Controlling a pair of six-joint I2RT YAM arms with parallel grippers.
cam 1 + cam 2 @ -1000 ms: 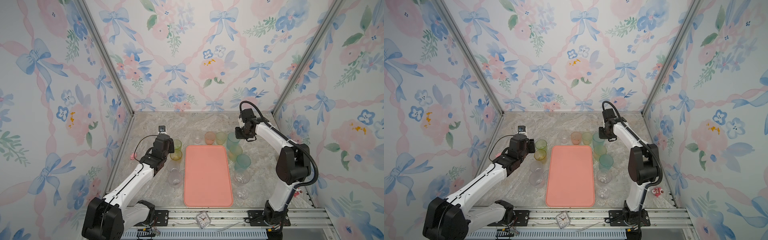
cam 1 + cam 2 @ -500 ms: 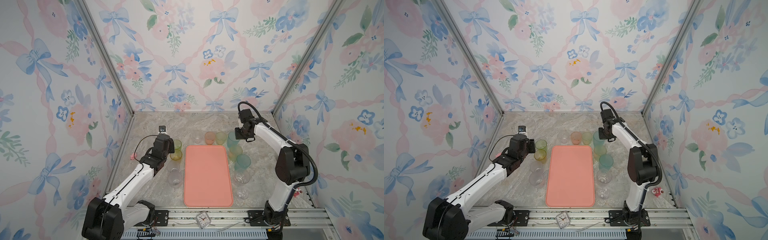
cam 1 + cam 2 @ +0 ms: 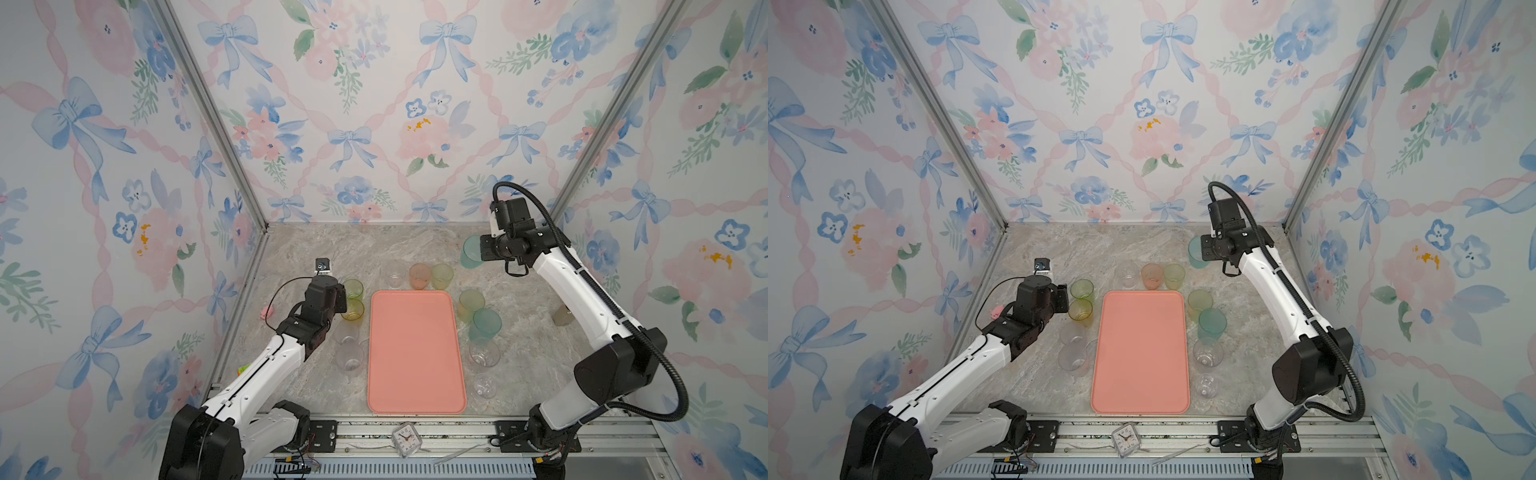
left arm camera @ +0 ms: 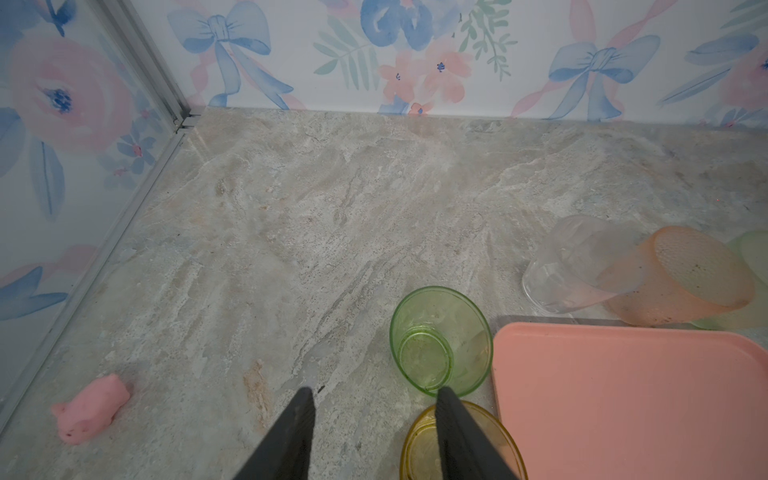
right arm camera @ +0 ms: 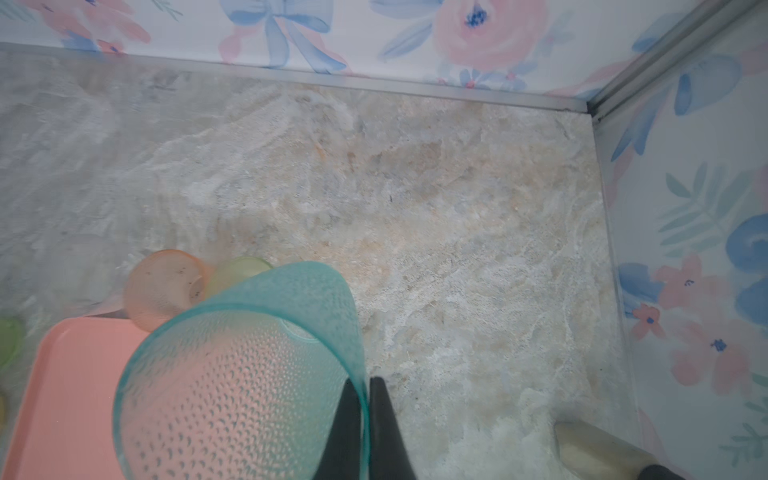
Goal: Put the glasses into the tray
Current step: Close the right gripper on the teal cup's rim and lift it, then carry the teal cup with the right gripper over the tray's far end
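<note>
The right jaws are closed on the rim of a teal glass point(image 5: 249, 374), one finger inside the wall and one outside. They hold it up off the surface point(image 3: 332, 253) near the far right corner. The tray point(image 3: 415, 353) lies below and toward the middle, and its far corner shows through the glass in the right wrist view.

The left jaws stand apart and grip nothing, well above the table at the tray's left side. A yellow glass point(image 4: 419, 449) sits under the tip of the finger nearer the tray, and a green glass point(image 4: 440, 345) stands just past that tip. Neither is in the gap between the jaws. Two clear glasses point(image 3: 351, 359) stand nearer the front on that side.

Beyond the tray's far edge stand a clear glass point(image 3: 395, 279), a peach glass point(image 3: 419, 275) and a pale green glass point(image 3: 441, 276). Four more line its right side, among them a second teal glass point(image 3: 486, 324). A small clock point(image 3: 405, 438) lies on the front rail.
</note>
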